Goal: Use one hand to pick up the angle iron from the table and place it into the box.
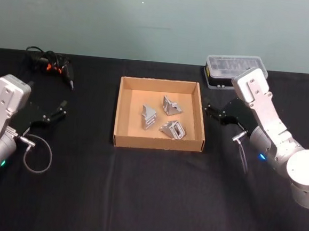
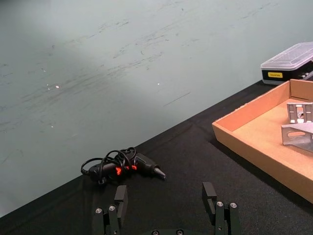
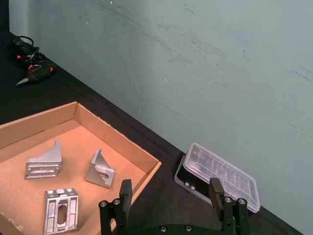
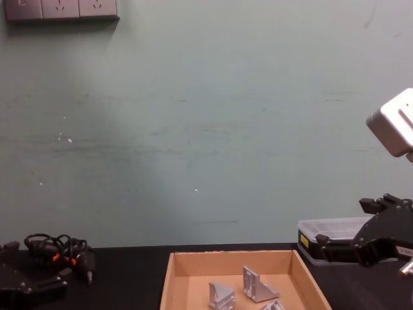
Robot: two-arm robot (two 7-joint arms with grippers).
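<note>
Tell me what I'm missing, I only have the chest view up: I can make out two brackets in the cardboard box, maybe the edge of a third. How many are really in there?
Observer: Three angle irons lie inside the box, all apart from one another.
Operator: Any left out on the table?
Observer: None that I can see on the table; besides the box it holds a corded tool at the far left and a black case with a clear lid at the far right.
Operator: And the grippers?
Observer: The right gripper is open, just right of the box; the left gripper is open, well left of it. Both are empty.
</note>
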